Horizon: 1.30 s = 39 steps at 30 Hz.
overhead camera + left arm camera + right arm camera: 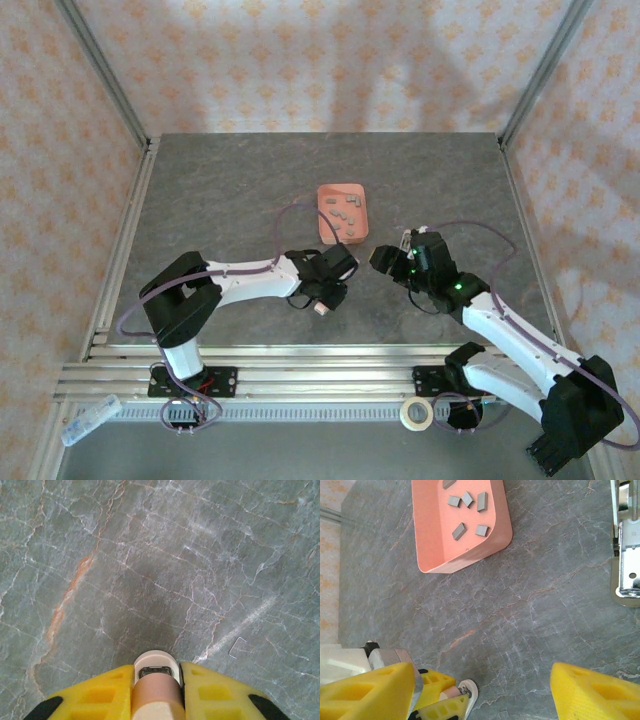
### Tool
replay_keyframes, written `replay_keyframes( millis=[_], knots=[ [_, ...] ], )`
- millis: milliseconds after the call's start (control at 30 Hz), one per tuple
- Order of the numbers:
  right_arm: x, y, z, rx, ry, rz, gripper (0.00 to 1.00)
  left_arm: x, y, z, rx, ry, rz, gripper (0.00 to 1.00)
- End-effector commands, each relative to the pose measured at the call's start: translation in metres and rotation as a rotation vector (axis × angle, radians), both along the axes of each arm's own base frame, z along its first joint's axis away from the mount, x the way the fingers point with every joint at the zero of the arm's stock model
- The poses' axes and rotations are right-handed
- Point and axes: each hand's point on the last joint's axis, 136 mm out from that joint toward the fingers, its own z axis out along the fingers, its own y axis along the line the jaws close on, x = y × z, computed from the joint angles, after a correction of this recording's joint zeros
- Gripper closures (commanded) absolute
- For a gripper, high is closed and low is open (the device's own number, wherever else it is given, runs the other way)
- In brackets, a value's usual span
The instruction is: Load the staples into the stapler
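The left gripper [156, 668] is clamped on the stapler [156, 692], its yellow fingers [102, 695] pressing both flanks so that only the rounded nose sticks out ahead of them. I judge the grip is meant to pin the little tool steady, low over the table [150, 555], while the other arm does the feeding. The stapler is smooth plastic, a matte pink body with a cream rounded tip, and a small dark slot rimmed in bright metal shows on its upper face. From the right wrist view the same tip pokes out at the bottom edge, just beside the right gripper [482, 675], whose blocky yellow fingers [375, 690] stand wide apart and hold nothing. That looks like readiness for a pick rather than a grasp. The staples [482, 501] lie loose in the tray [440, 545] a little beyond both grippers. They are short, flat grey strips with a dull metallic sheen, scattered at odd angles, some touching one another. The tray is a shallow salmon-pink dish with rounded corners and low sloping walls, which should keep the strips from skidding off. The table is grey stone-patterned, veined in white and rust, and a loose wire staple [237, 647] lies on it well apart from the tray.
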Motion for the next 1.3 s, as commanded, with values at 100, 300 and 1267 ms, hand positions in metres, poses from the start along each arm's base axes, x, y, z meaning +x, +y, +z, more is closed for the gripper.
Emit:
replay_keyframes(
  millis=[100, 300, 1267],
  knots=[
    [0.002, -0.003, 0.007, -0.010, -0.016, -0.006, 0.28, 0.010, 0.002, 0.024, -0.051, -0.058, -0.002, 0.86],
    [0.002, -0.002, 0.008, -0.020, -0.023, 0.011, 0.28, 0.015, 0.007, 0.045, -0.142, -0.143, -0.025, 0.93],
    [-0.033, 0.051, 0.023, 0.029, -0.073, 0.454, 0.32, -0.024, 0.000, 0.118, -0.722, -0.909, -0.498, 0.99]
  ],
)
